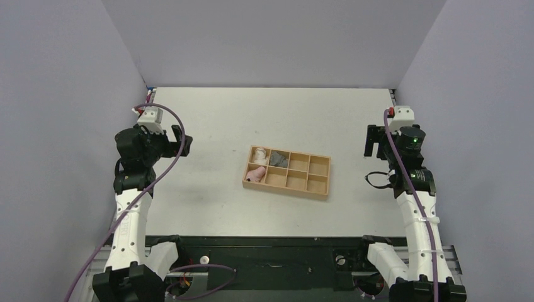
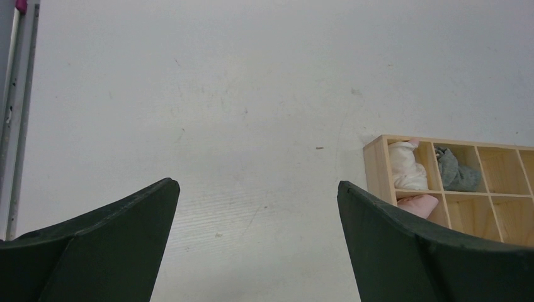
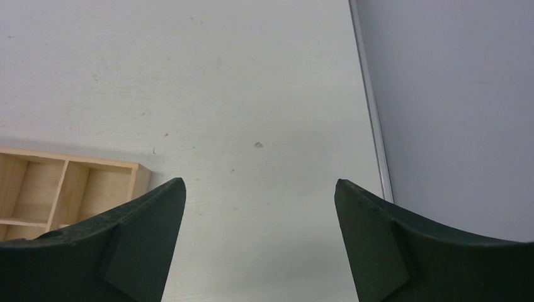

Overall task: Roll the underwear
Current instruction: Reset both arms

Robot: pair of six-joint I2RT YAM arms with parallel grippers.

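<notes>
The left claw (image 2: 258, 189) stands wide. Its two dark wedge-shaped fingers (image 2: 107, 239) are far apart, with nothing between them and touching nothing. It hangs above the white bench (image 1: 208, 119) near the bench's left edge. The right claw (image 3: 259, 184) is likewise spread wide and holds nothing. It hangs near the bench's right edge, close to the metal strip (image 3: 371, 113) that borders it.

The underwear (image 2: 454, 170), a dark grey bunch of soft fabric, lies in a shallow light wooden tray (image 1: 284, 189) with eight square compartments. The tray sits about the middle of the bench, slightly askew. The underwear is in the second compartment from the tray's left end, in the row farther from the arm bases. Both claws are well apart from it, one to each side, with the tray between them.

A white cloth roll (image 2: 406, 168) sits in the far-left compartment, just beside the underwear on the left claw's side. A pink cloth roll (image 2: 420, 204) fills the compartment in front of that one. Thin wooden dividers separate the three. The tray's right-hand compartments, seen from the right wrist, show bare wood. Purple cables (image 1: 167, 165) trail along both arms, and pale grey walls (image 1: 271, 38) enclose the bench on three sides.
</notes>
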